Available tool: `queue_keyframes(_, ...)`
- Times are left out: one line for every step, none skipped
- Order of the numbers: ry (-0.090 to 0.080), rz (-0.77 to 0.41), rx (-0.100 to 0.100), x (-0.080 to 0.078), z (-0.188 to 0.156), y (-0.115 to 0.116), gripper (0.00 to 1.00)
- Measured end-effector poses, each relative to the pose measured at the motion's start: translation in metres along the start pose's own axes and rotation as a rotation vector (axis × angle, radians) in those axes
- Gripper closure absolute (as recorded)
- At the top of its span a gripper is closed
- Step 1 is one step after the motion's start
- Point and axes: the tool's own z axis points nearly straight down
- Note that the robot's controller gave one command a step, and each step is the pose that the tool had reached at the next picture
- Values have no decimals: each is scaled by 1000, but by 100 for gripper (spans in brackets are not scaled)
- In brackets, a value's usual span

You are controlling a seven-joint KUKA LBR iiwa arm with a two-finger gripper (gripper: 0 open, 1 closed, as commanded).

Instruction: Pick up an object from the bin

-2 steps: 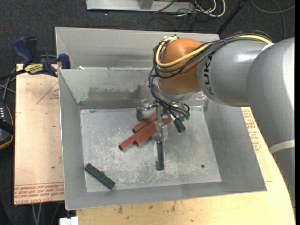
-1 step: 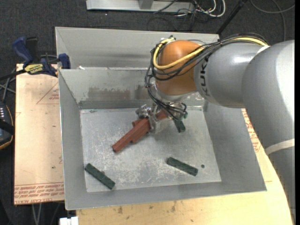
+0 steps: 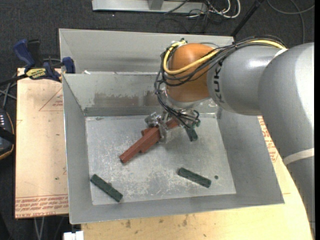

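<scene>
Hand (image 3: 164,130), apparently clenched round the upper end of the long reddish-brown block (image 3: 140,147) amid the grey bin (image 3: 75,134).

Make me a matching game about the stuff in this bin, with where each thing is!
Things (left and right as the view shows):
1 gripper
2 red-brown block
3 left green bar
4 right green bar

Places:
A close to a front corner of the bin floor
B slanted across the middle of the floor
C at the block's upper end
D on the front part of the floor, away from the corners

Pairs: 1-C, 2-B, 3-A, 4-D
</scene>
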Motion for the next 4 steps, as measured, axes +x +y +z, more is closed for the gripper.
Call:
queue_keyframes(15, -3, -6, 2, -4, 1, 100)
queue_keyframes(25, -1, -10, 3, -16, 2, 100)
queue_keyframes(22, -1, -9, 1, -24, 1, 100)
queue_keyframes(26, -1, -10, 2, -29, 2, 100)
